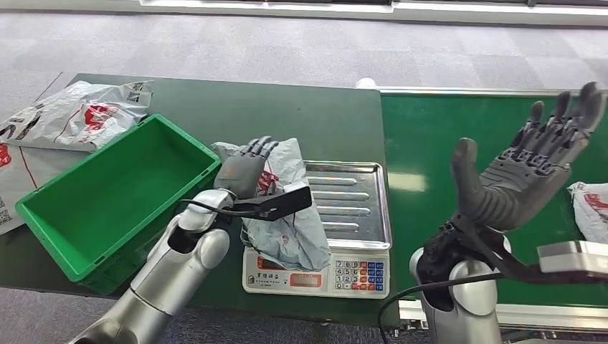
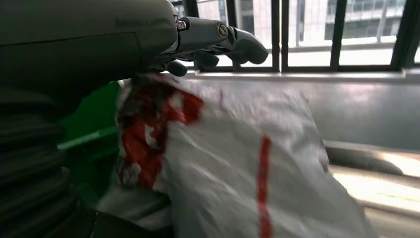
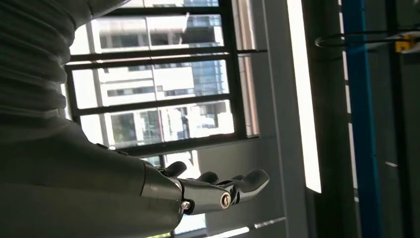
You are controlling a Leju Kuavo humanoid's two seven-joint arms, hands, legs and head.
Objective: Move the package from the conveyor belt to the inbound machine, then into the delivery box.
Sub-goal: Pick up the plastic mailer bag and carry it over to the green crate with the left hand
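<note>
package: a grey poly mailer with red print (image 1: 287,215), seen draped over the left edge of the scale (image 1: 355,208) (taken to be the inbound machine), half on the steel tray, half hanging off toward the keypad

left robot hand: (image 1: 244,168) laid over the top of the package, fingers nearly straight over the bag; in the left wrist view the fingers (image 2: 233,42) are seen stretched out above the bag, so whether it's gripped can't be told

right robot hand: (image 1: 527,168) held up over the conveyor belt (image 1: 430,143), palm facing sideways, fingers spread apart, nothing in it

delivery box: the green crate (image 1: 107,193) sits just left of the scale on the bench (image 1: 301,115), open side up

other stuff: more mailers piled at the far left of the bench (image 1: 72,115), one more bag on the belt at the right edge (image 1: 591,208)

stage: probably the weigh step is done or nearly, with the lift into the crate up next

what could go wrong: the bag is floppy and slick, so it could be pulled out of the fingers if only a fold is caught. The hanging part could be snagged on the tray's rim or dragged across the keypad. The near wall of the crate could be clipped by the drooping end if the lift isn't high enough, and then the bag gets left on the rim or dropped on the bench.
</note>
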